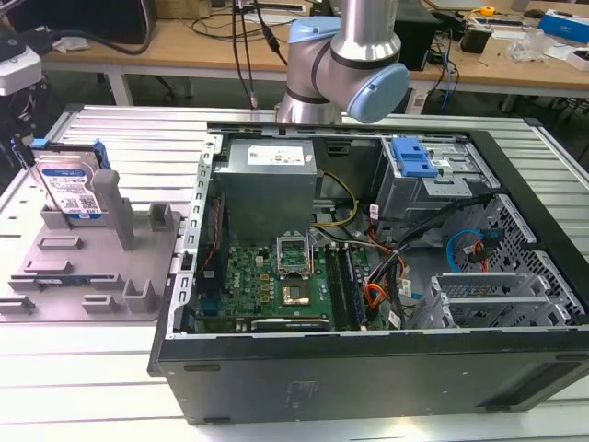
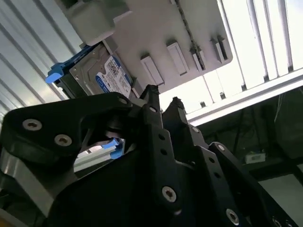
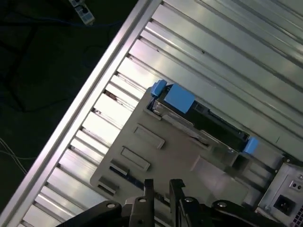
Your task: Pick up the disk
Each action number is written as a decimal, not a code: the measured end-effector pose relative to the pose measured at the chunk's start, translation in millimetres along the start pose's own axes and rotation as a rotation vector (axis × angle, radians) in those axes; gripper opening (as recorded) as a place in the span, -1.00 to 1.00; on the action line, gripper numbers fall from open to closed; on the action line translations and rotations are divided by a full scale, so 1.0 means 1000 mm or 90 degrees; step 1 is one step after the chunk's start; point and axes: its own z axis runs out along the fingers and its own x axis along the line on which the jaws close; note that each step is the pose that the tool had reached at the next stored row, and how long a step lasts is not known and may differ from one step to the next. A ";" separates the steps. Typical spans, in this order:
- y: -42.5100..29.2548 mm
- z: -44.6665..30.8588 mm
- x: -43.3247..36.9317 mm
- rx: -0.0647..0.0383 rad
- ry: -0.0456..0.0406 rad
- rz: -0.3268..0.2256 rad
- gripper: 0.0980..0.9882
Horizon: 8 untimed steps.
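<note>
the disk (image 1: 72, 189) stands upright in the grey holder (image 1: 101, 285), hand (image 3: 162, 185) close by

The exterior view looks down from high and well back over the bench (image 1: 83, 378) and the open computer case (image 1: 368, 387). The first wrist view faces steeply down past the claw (image 3: 162, 189); the second wrist view sits close behind it. All three share the grey holder (image 3: 161, 161) and disk (image 3: 213, 125) ahead of the claw.

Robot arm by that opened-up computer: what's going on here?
The robot arm is after the disk, which stands on edge in a grey holder beside the open computer case. Its tool hangs over the holder, open and empty, not touching the disk.
</note>
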 end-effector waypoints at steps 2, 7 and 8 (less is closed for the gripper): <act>0.0000 0.0000 0.0000 0.000 0.0011 -0.028 -0.29; -0.0001 0.0000 -0.0001 0.000 0.0036 -0.095 0.00; -0.0001 0.0000 -0.0001 0.000 0.0039 -0.104 0.00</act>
